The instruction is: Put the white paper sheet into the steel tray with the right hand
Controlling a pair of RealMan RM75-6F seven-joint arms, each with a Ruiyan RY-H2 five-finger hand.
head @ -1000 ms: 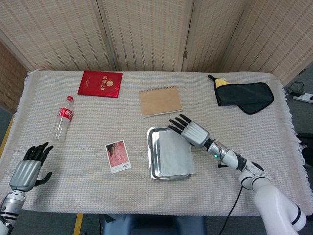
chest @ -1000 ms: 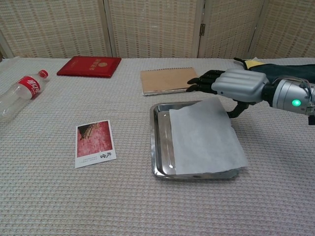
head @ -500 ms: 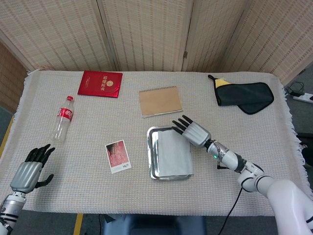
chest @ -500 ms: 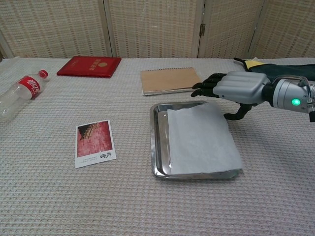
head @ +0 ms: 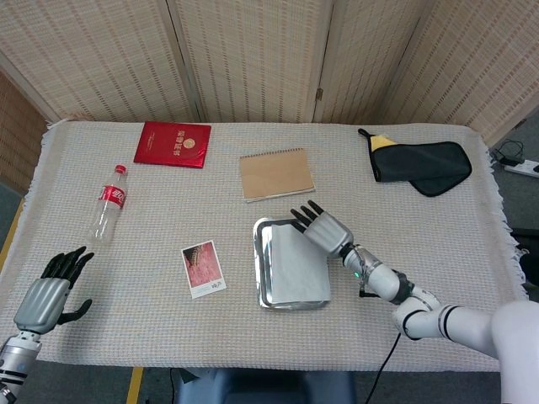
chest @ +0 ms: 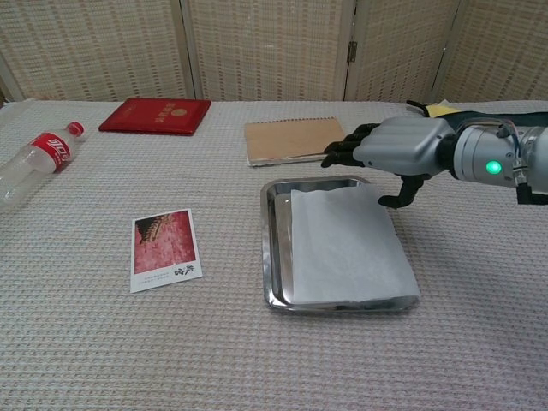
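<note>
The white paper sheet (head: 297, 264) (chest: 346, 246) lies flat inside the steel tray (head: 262, 265) (chest: 276, 248) at the table's front centre, its right edge along the tray's right rim. My right hand (head: 321, 229) (chest: 396, 151) hovers over the tray's far right corner, palm down, fingers spread and pointing left, holding nothing. My left hand (head: 46, 294) hovers near the front left edge of the table, fingers apart and empty; it shows only in the head view.
A photo card (head: 203, 268) (chest: 165, 249) lies left of the tray. A brown notebook (head: 275, 173) (chest: 294, 139) sits behind it. A plastic bottle (head: 106, 204) and a red booklet (head: 173, 144) are at the left, a black pouch (head: 421, 165) at the back right.
The paper has settled from overhanging the tray's right rim to lying inside it. My right hand has shifted left over the tray's far corner. The left hand has barely moved.
</note>
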